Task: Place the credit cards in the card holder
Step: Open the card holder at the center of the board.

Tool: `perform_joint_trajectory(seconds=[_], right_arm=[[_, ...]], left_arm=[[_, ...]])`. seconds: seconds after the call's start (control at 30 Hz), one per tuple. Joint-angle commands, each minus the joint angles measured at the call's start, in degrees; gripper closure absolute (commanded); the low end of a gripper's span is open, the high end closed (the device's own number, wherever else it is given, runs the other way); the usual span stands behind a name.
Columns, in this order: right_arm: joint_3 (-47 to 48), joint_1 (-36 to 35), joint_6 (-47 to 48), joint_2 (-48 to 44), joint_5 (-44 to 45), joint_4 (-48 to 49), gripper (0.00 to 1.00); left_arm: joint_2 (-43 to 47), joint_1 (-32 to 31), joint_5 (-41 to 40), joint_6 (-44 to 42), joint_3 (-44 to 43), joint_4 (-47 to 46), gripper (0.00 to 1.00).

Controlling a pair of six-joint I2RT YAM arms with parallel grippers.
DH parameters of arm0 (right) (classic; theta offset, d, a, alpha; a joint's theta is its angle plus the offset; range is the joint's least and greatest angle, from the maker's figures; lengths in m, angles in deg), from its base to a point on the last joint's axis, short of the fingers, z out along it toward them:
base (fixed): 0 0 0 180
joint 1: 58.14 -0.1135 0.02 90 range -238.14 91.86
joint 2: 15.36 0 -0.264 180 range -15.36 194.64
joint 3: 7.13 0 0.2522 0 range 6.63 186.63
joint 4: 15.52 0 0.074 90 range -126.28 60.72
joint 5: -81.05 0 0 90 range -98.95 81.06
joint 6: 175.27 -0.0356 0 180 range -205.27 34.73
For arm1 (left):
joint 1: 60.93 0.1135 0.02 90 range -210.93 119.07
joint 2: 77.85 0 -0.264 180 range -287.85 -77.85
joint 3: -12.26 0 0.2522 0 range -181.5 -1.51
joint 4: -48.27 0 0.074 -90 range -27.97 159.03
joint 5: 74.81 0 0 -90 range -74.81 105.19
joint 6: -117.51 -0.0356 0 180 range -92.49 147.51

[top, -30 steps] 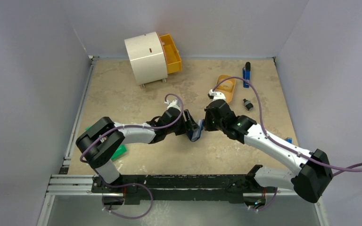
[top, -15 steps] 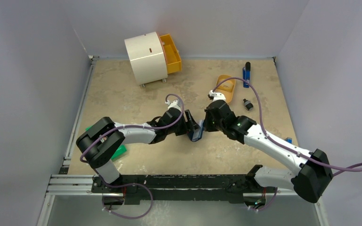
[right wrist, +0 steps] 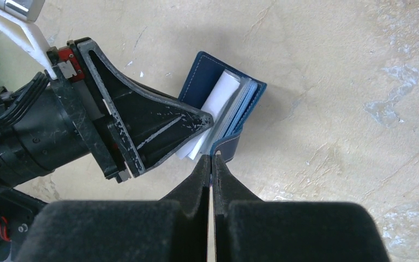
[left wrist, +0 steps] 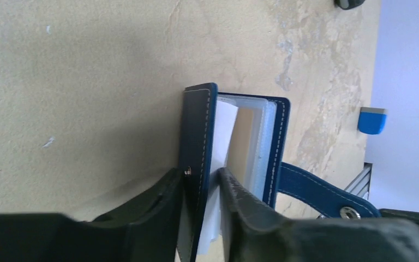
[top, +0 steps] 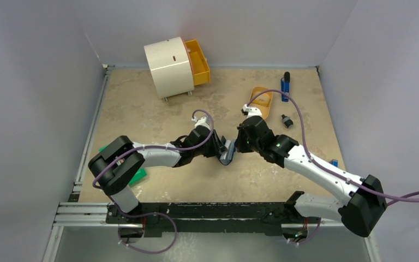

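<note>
Your left claw [left wrist: 201, 179] is clamped on one cover of the wallet [left wrist: 198, 123], which stands on edge in the middle of the surface [top: 142, 117], and your right claw [right wrist: 211, 160] pinches its strap [right wrist: 227, 146], so draw that strap away gently to spread the pockets [left wrist: 264, 136] without toppling it.

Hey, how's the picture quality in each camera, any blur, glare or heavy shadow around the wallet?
Top external: even, soft light, no glare; the card holder is small, its detail lost. Left wrist: card holder sharp, the left gripper in front dark and soft, a faint shadow on the table. Right wrist: the right gripper blurred up close, card holder crisp.
</note>
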Motion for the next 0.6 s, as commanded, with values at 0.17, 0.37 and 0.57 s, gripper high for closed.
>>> perform_joint_trajectory(seconds=[0.17,0.37,0.57], right_arm=[[-2.38,0.1,-1.81,-3.05,1.16,-0.33,1.0],[-5.4,0.12,-6.7,-3.39,4.76,-4.42,1.0],[-9.44,0.45,-11.71,-4.21,4.18,-5.25,1.0]], left_arm=[[0.32,-0.24,-3.49,-2.16,-1.52,2.91,0.96],[1.24,-0.28,-5.82,-1.46,-0.6,4.36,1.0],[1.79,-0.24,-8.01,-0.52,0.25,5.92,1.0]])
